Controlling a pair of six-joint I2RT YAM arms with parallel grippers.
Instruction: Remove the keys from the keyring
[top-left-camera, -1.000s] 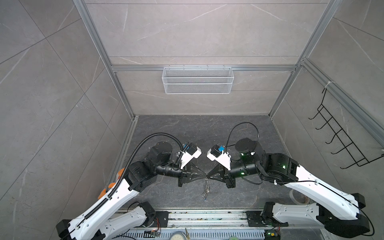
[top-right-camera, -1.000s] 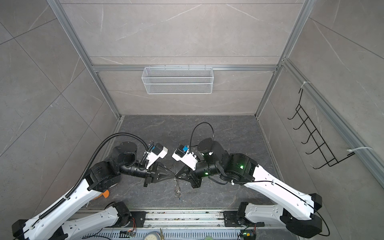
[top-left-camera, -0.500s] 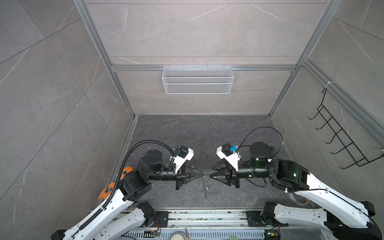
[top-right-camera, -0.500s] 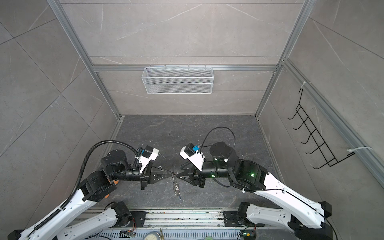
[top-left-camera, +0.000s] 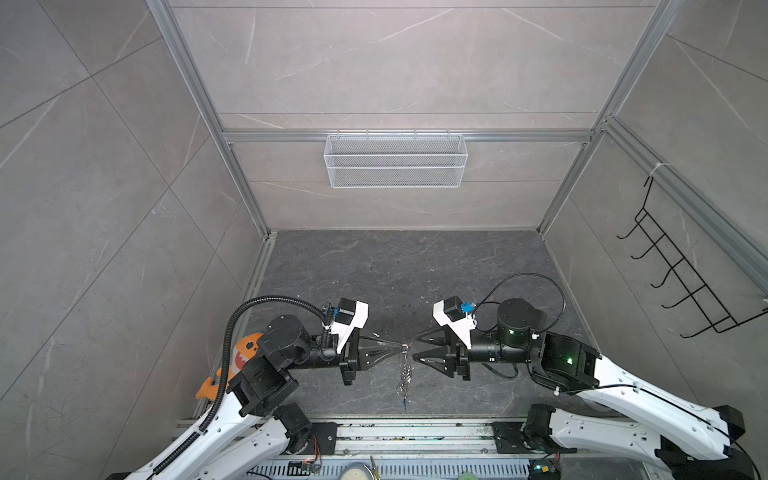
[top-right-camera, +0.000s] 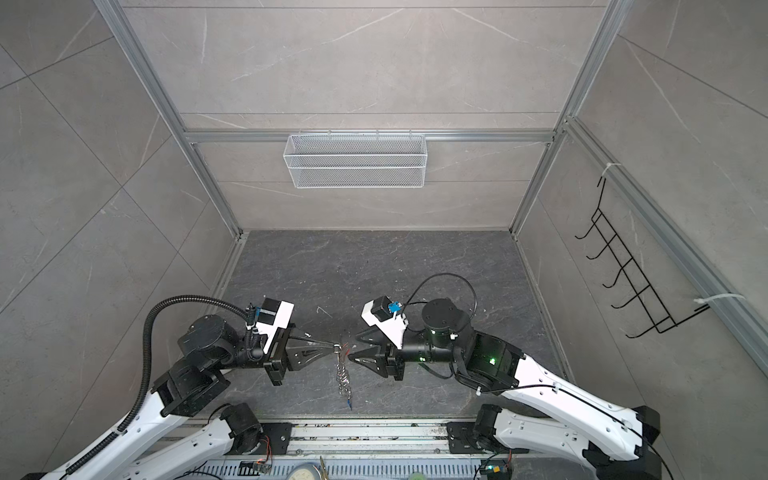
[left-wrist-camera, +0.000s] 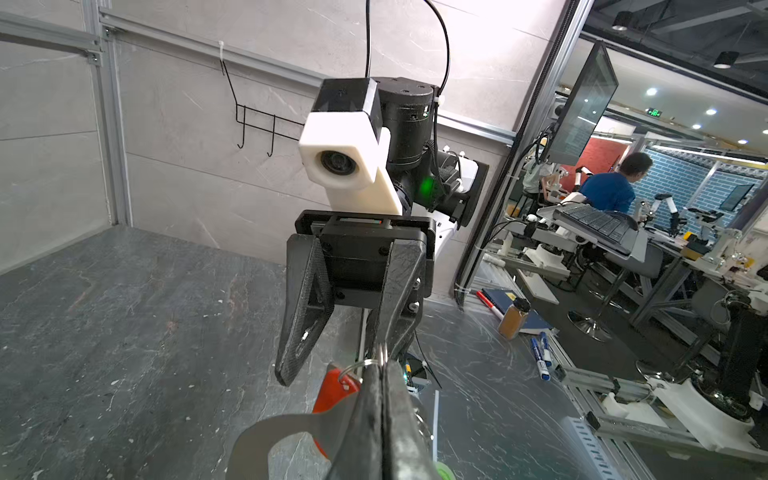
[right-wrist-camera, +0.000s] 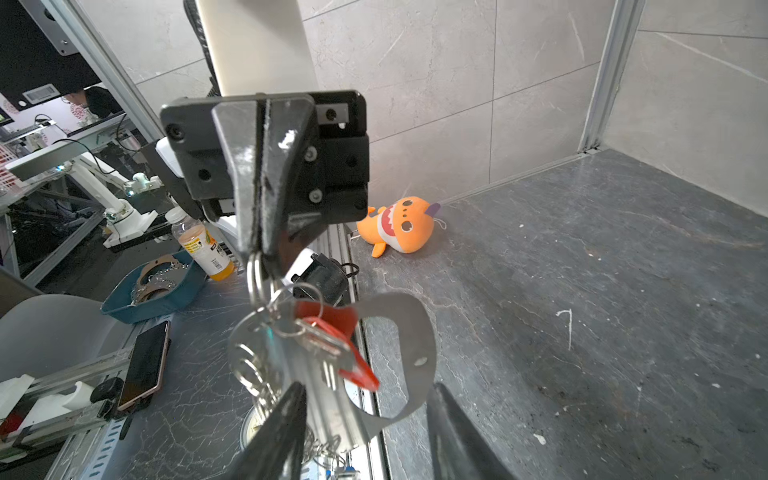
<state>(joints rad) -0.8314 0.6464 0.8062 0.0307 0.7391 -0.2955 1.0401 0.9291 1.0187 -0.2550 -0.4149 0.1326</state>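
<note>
My left gripper (top-left-camera: 404, 345) is shut on the split ring at the top of the keyring (top-left-camera: 405, 374), which hangs from its tip above the floor in both top views. In the right wrist view the grey plate (right-wrist-camera: 415, 332) with its oval hole, the red-tagged key (right-wrist-camera: 332, 320) and the silver chain (right-wrist-camera: 249, 370) dangle below the left gripper (right-wrist-camera: 257, 249). A bluish tag (top-right-camera: 349, 402) hangs at the chain's lower end. My right gripper (top-left-camera: 414, 347) stands open just right of the bunch, holding nothing. Its fingers (right-wrist-camera: 278, 436) flank the plate without touching.
An orange plush shark (top-left-camera: 245, 353) lies at the floor's left edge behind the left arm. A white wire basket (top-left-camera: 395, 166) hangs on the back wall. A black hook rack (top-left-camera: 685, 291) is on the right wall. The arms' rail runs along the front edge.
My right gripper has opened and let go of the bunch. The left gripper kept its hold, and the keyring now hangs from it alone.
</note>
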